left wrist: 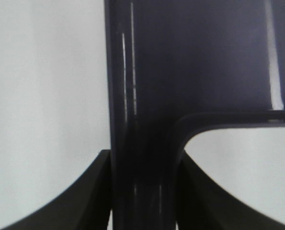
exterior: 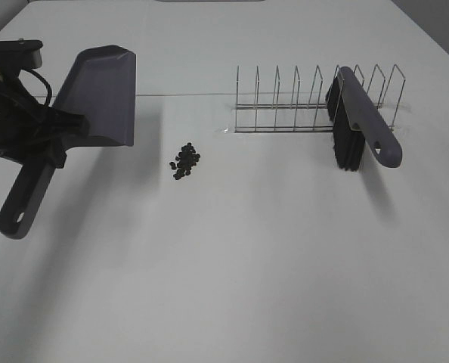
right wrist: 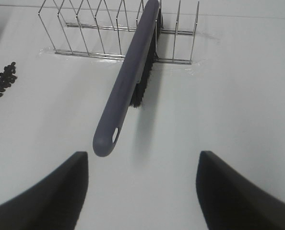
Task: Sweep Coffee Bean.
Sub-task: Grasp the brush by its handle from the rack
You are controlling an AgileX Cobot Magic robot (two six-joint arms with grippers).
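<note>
Grey-purple dustpan point(exterior: 96, 94) is clamped in the left gripper point(left wrist: 142, 196) with beans point(exterior: 185, 160) near its lip, while the right gripper point(right wrist: 142, 191), well apart, gapes empty and may jam the brush point(exterior: 360, 113) in the rack point(exterior: 285, 113) if it grabs crooked.

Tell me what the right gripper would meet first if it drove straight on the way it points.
Probably the brush: its handle end with the hanging hole lies just ahead of the right gripper, slightly off the midline between the open jaws. Height is unclear, so it might touch the table first.
</note>
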